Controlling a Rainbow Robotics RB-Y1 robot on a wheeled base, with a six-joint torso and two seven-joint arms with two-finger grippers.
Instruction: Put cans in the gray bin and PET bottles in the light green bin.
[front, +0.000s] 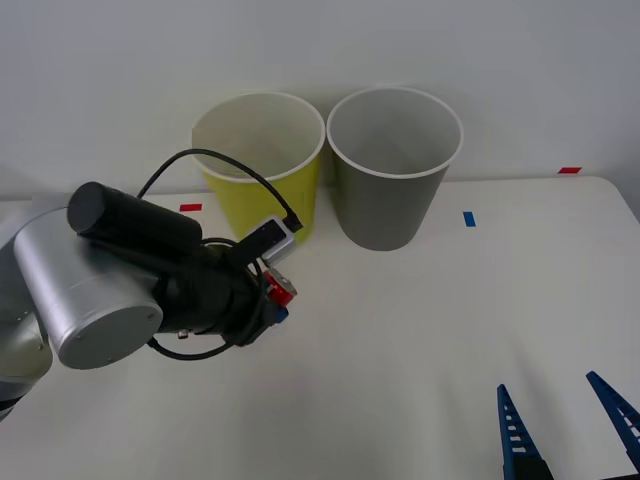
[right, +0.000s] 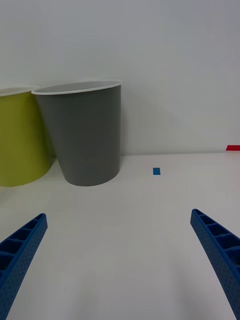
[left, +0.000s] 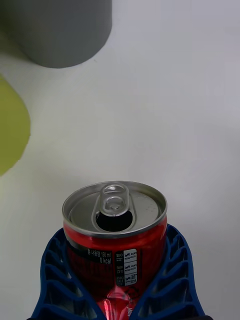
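Your left claw (left: 120, 280) grips the red can (left: 116, 235); the gray bin (front: 392, 170) lies ahead-right; right claw (front: 565, 425) rests open.

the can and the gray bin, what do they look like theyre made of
The can, gripped in the left hand, looks like thin metal, probably aluminium: bare silver top with pull tab, glossy red printed wall. The gray bin looks like matte moulded plastic with a smooth white rim, though coated paper cannot be ruled out.

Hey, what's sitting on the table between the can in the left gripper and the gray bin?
Nothing: the left wrist view shows bare white table from the can to the gray bin.
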